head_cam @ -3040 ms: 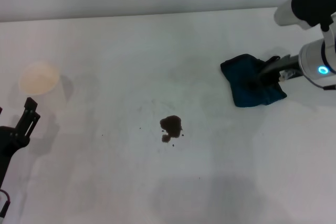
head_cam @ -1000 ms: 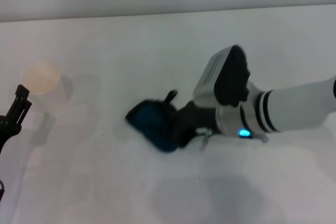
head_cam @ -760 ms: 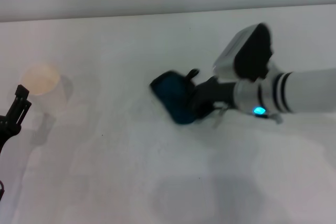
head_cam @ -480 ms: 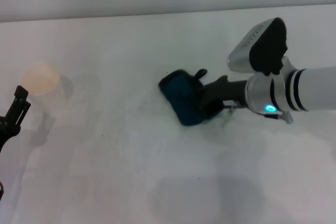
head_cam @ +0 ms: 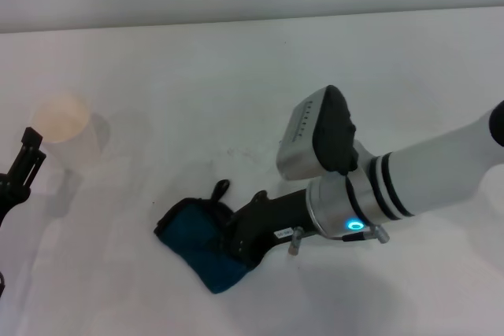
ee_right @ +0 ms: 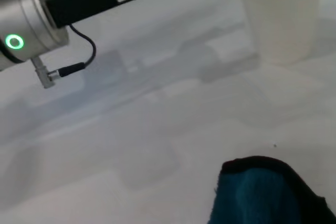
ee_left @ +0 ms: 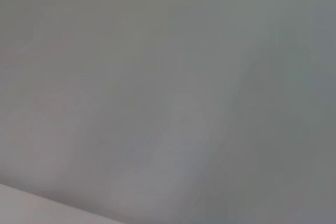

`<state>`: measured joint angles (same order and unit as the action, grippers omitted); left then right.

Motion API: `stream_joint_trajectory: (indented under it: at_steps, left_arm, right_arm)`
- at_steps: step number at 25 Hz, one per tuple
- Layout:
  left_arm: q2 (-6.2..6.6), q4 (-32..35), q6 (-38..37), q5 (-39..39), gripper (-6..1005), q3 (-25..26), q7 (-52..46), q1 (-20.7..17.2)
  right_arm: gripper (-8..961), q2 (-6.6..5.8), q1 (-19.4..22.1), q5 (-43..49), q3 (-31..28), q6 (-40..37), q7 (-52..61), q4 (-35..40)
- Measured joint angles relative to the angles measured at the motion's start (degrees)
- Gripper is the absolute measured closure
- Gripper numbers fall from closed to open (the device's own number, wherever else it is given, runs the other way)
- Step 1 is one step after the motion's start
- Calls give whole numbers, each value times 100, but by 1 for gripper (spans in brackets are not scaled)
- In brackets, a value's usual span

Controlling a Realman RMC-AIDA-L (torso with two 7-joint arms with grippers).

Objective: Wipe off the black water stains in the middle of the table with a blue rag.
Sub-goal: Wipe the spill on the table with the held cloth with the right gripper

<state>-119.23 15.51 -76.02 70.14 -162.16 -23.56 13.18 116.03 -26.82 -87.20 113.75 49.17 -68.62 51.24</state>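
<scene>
The white counter (head_cam: 236, 60) fills the head view, and no dark stain shows anywhere on its bare surface now; whether the black water stains are wiped away or merely hidden under the cloth cannot be told. The right arm reaches across it from the right edge, its right claw (head_cam: 246, 235) clamped on the blue rag (head_cam: 197, 245) and pressing that cloth flat against the counter. Taking the paper cup (head_cam: 60, 119) as the landmark, the rag lies well to the right of it and nearer the robot; the right wrist view shows the rag's dark edge with the cup beyond it. The left claw (head_cam: 28, 159) sits parked just beside the cup, on the robot's side of it, and its fingers are wide open. By my judgement the wiping stroke is in hand. The next move calls for lifting or sliding the rag aside to check the middle of the counter, then another firm pass if any mark remains
</scene>
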Motion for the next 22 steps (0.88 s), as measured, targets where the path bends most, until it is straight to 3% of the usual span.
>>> stream_joint_trajectory:
  at_steps: [16, 21, 22]
  left_arm:
    - [-10, 13, 0, -20, 111, -8, 0, -17]
    - [-4, 30, -1, -42, 111, -39, 0, -30]
    - [-4, 30, -1, -42, 111, -39, 0, -30]
  right_arm:
    - [863, -105, -330, 133, -1605, -815, -344, -1100]
    - [864, -119, -240, 841, -2694, -780, -287, -1135]
    - [864, -119, -240, 841, -2694, -780, -287, -1135]
